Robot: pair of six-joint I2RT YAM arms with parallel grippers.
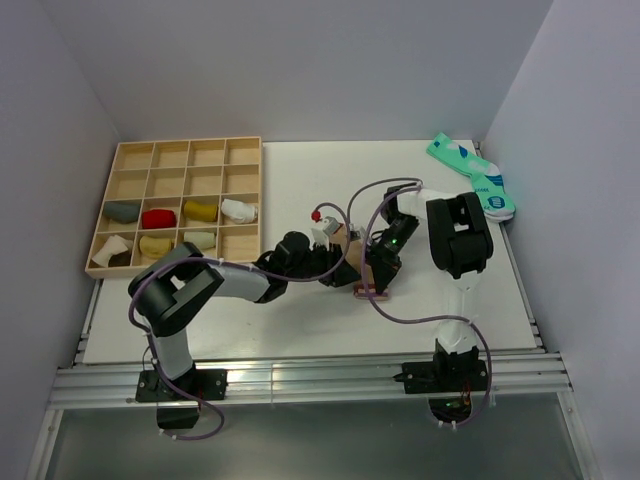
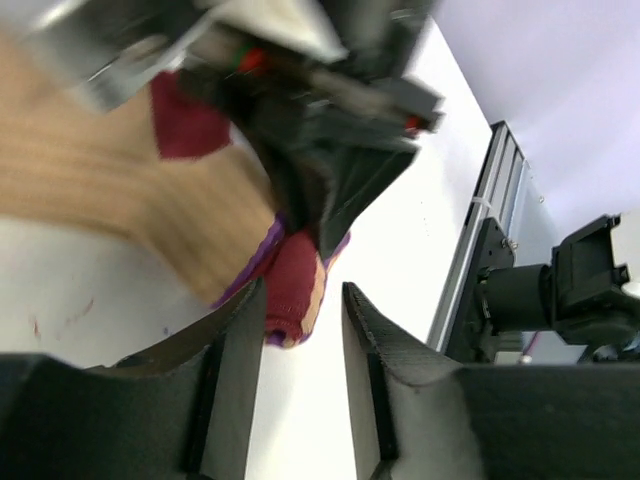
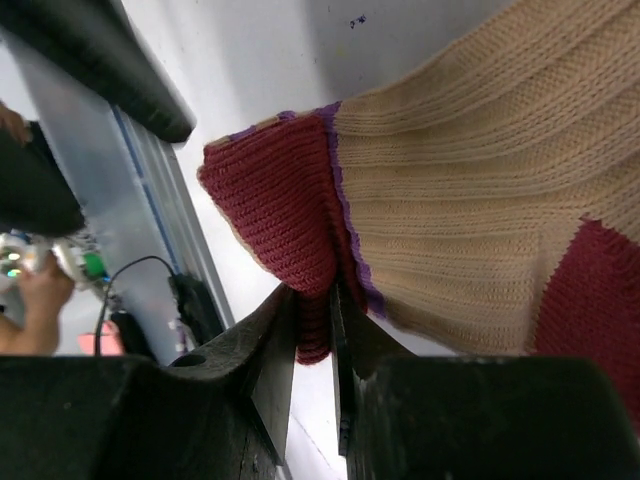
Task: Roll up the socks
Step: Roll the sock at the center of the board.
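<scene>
The white desk carries a wooden tray at its far left, with rolled socks in several compartments. Teal socks lie in the far right corner. The tan sock sits mid-desk between the two arms. The right fingers are clamped on its maroon end. The left fingers stand apart, with that maroon end at their tips.

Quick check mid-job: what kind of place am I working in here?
Probably a robot lab test cell: white table boxed in by plain walls, aluminium rail along the near edge, wooden tray of rolled socks.
</scene>
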